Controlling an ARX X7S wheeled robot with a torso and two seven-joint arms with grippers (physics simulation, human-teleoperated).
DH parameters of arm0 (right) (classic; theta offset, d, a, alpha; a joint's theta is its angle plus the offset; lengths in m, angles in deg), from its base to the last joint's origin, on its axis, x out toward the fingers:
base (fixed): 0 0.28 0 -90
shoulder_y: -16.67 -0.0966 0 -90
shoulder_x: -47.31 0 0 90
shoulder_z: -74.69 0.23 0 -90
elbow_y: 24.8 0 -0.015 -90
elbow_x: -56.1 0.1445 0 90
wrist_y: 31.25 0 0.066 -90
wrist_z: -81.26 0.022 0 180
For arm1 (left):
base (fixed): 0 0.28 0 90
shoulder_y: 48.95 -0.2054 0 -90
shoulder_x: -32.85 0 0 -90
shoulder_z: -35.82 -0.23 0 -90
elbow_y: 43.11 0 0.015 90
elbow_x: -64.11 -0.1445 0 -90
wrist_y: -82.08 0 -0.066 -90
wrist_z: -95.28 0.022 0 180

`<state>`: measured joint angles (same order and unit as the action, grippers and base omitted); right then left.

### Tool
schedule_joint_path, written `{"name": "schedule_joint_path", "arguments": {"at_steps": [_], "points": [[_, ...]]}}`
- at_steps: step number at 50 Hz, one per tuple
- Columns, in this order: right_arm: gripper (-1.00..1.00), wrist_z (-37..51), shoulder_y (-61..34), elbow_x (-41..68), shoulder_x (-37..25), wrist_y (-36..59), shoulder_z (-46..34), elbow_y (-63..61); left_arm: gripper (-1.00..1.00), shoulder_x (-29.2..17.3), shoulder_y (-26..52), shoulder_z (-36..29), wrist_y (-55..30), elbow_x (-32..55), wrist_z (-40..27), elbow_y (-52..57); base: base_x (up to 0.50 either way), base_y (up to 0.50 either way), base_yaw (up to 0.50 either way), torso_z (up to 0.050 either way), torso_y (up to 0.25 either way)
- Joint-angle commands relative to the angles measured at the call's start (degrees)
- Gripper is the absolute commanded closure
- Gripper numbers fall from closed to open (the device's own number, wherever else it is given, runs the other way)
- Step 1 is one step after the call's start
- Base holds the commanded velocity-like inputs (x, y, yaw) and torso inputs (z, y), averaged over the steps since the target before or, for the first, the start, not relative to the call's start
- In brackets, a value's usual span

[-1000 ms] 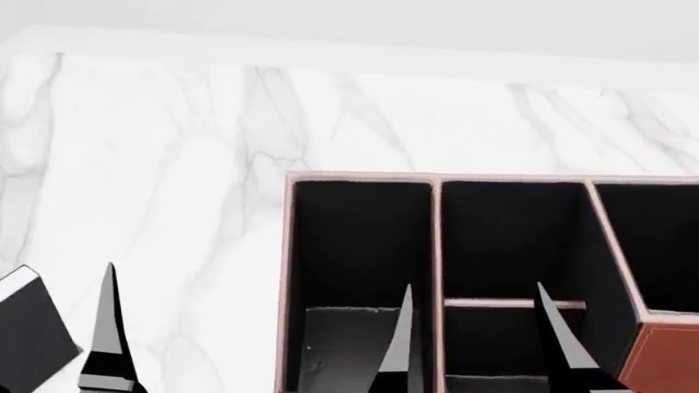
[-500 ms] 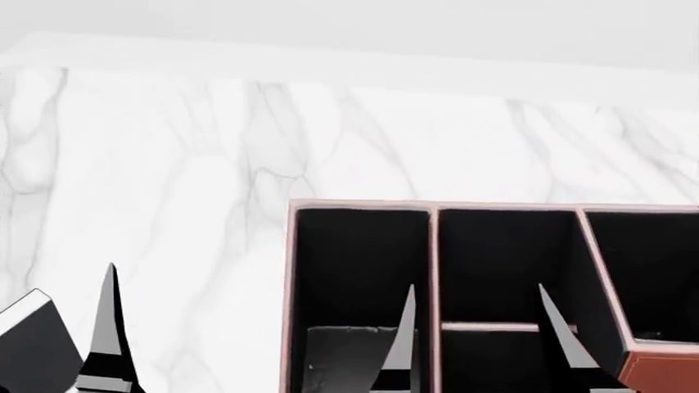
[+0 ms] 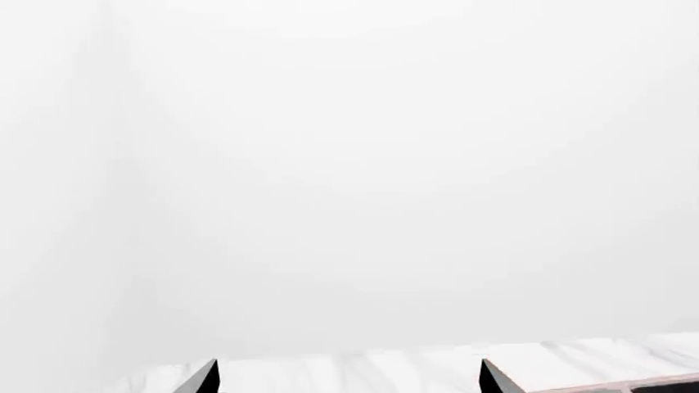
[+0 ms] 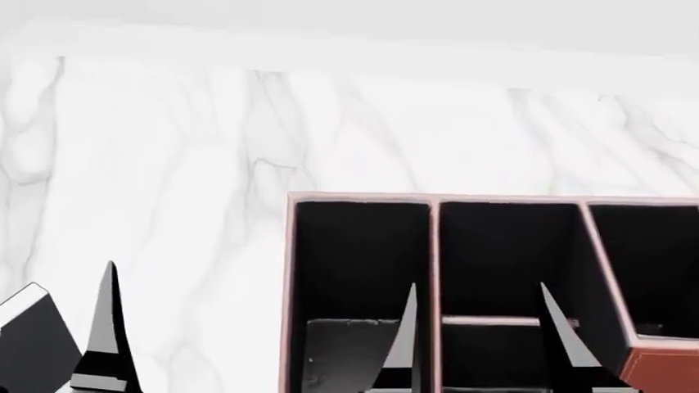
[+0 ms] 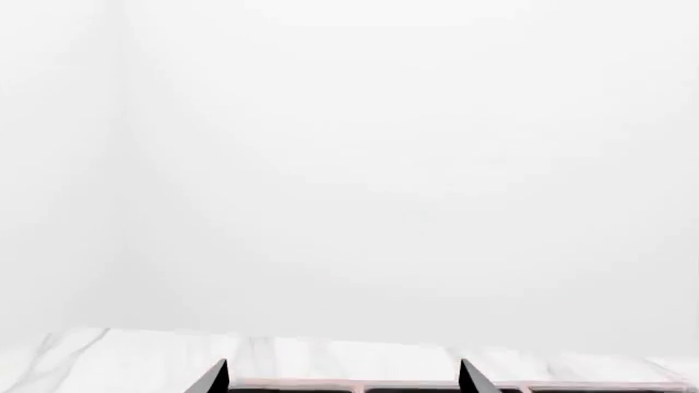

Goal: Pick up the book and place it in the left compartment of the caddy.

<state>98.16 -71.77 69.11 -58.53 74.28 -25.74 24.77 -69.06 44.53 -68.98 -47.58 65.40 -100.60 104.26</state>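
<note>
The book sits at the near left, right beside the left arm.

The book lies on the white desk, at the low left corner of the head view, cut off by the edge, so its long way cannot be told. One finger of the left gripper stands just beside the book, on the side nearer the caddy; touching or not cannot be told. The left arm is the nearer one. The right gripper hangs over the caddy, one finger over the left compartment and one over the next bay. Both sets of jaws stand wide and hold nothing. The book is not yet picked up.
</note>
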Motion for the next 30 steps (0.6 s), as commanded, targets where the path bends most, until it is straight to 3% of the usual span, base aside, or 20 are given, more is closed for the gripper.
{"name": "schedule_joint_path", "arguments": {"at_steps": [1,19,30], "points": [[-1.0,-0.75,-0.1,-1.12,0.62,-0.31,0.88,0.25,-1.0,0.49,0.28,1.15,0.16,1.62,2.25,0.63,0.0,0.0,0.0,0.039,-0.197],[-1.0,0.04,-0.13,-0.77,-0.09,-0.86,0.58,0.14,-1.0,-0.64,0.42,0.52,0.34,2.38,1.1,0.74,0.0,0.0,0.0,0.037,-0.21],[-1.0,0.46,-0.16,-0.97,-0.65,-1.1,0.24,0.26,-1.0,-1.48,0.59,0.41,-0.32,2.79,0.44,0.9,0.0,0.0,0.0,0.0,0.0]]}}
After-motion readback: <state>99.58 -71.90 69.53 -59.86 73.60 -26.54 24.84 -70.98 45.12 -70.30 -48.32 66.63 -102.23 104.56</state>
